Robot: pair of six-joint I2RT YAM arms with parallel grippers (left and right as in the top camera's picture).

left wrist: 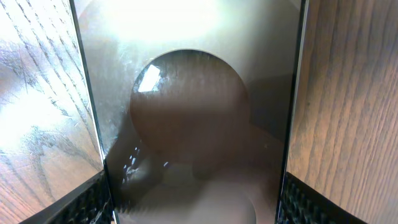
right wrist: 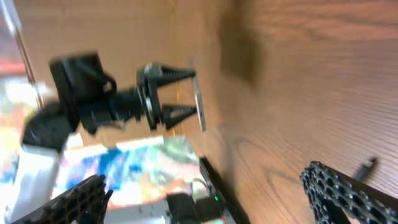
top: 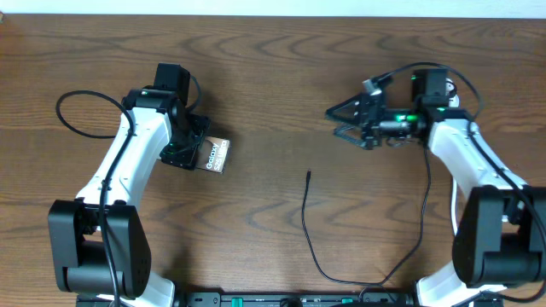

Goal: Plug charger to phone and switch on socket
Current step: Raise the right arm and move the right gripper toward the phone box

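The phone, a dark brown slab with white "Galaxy Ultra" lettering, is held above the table, left of its middle. My left gripper is on its left end. In the left wrist view the phone fills the space between the two fingers, which press on its long edges. The charger is a thin black cable with its plug tip lying free at mid-table. The tip also shows in the right wrist view. My right gripper is open and empty, raised and turned sideways at the right; its fingers are wide apart. The socket is partly in view behind my right arm.
The charger cable loops towards the front edge and runs up beside my right arm. A thicker black robot cable curls at the far left. In the right wrist view a black stand and colourful clutter lie beyond the table edge.
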